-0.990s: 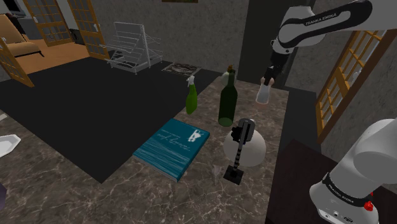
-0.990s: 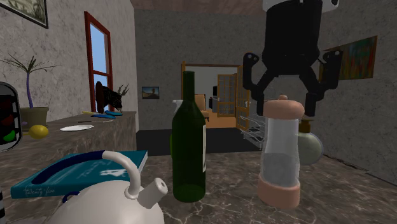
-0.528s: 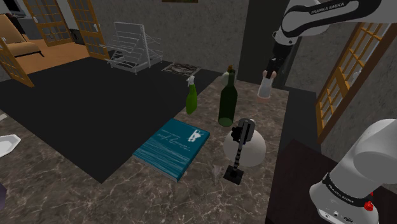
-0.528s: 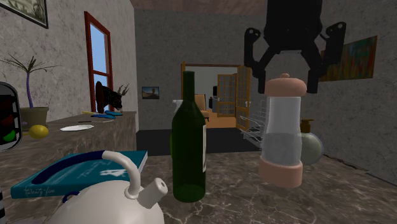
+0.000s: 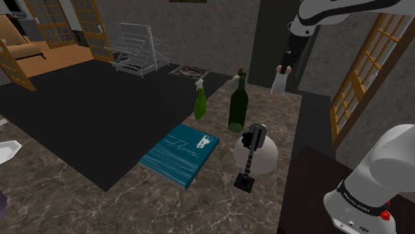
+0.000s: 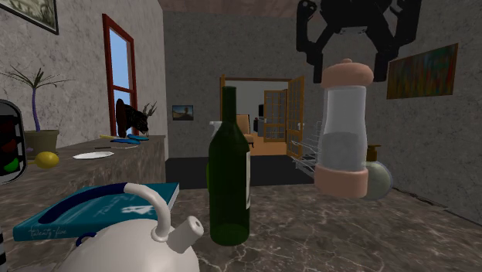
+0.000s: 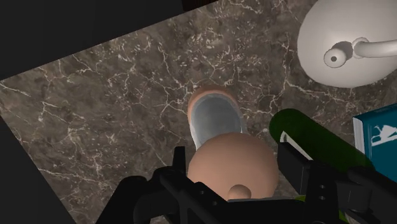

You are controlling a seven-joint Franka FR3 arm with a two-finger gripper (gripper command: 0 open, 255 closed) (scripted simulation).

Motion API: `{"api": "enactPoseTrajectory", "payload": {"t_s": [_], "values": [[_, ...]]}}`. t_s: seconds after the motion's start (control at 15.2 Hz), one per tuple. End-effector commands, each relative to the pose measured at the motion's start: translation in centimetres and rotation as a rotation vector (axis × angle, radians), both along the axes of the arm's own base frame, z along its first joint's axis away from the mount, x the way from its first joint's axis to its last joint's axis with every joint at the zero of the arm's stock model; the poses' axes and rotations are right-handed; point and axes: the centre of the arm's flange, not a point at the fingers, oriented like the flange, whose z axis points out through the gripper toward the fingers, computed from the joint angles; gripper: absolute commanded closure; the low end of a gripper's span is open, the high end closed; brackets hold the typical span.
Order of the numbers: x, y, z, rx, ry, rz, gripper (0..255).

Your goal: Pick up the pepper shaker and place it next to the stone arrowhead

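Note:
The pepper shaker (image 5: 277, 83) has a clear body with a pinkish cap and base. It hangs in the air above the far right corner of the marble counter (image 5: 100, 206), off the surface. My gripper (image 5: 286, 63) comes down from above and is shut on its cap. In the second exterior view the shaker (image 6: 344, 131) floats to the right of the green wine bottle (image 6: 229, 178), with the gripper (image 6: 349, 73) clasping its top. In the wrist view the fingers (image 7: 180, 159) press both sides of the shaker's cap (image 7: 232, 168), and the gripper (image 7: 234, 159) looks down on the marble.
Near the shaker stand the wine bottle (image 5: 237, 106), a green spray bottle (image 5: 200, 101), a white kettle (image 5: 256, 156), a teal book (image 5: 181, 151) and a black stand (image 5: 246, 176). A pale round bottle with a brown top sits behind the shaker. The counter's far and right edges are close.
My gripper has risen with the pepper shaker, which has come up off the counter and now hangs clearly higher. Nothing else has moved.

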Motion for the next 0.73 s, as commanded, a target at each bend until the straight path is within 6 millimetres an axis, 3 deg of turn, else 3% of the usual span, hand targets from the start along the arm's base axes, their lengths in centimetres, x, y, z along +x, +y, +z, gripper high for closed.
{"api": "enactPoseTrajectory", "payload": {"t_s": [0.0,0.66], "values": [[-0.1,0.0,1.1,0.0,0.0,0.0,255],[-0.1,0.0,6.3,0.0,0.0,0.0,255]]}}
